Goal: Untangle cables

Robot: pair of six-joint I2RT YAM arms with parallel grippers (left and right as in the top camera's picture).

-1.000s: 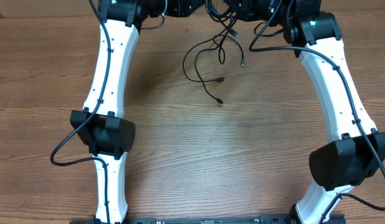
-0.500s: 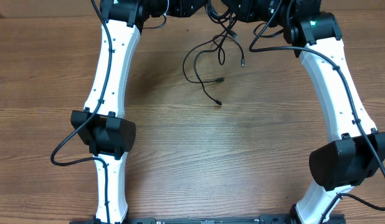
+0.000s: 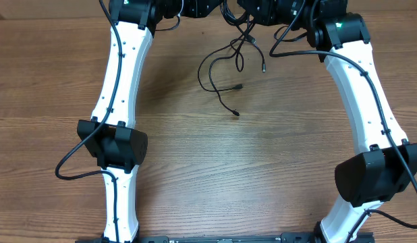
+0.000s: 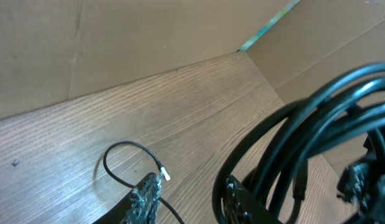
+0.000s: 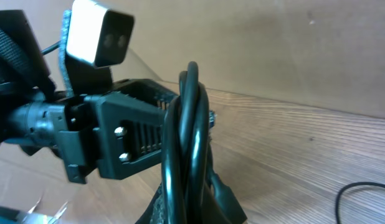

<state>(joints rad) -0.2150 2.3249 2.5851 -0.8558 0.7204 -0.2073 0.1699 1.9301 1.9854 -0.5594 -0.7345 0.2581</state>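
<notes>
Desk of brown wood, both white arms reaching to its far edge. The left pincer stands partly open, a looped bundle of thin black cables lying against one finger. Loose cable ends hang in the air above the desk. The right pincer is closed tight on an upright loop of them.
</notes>
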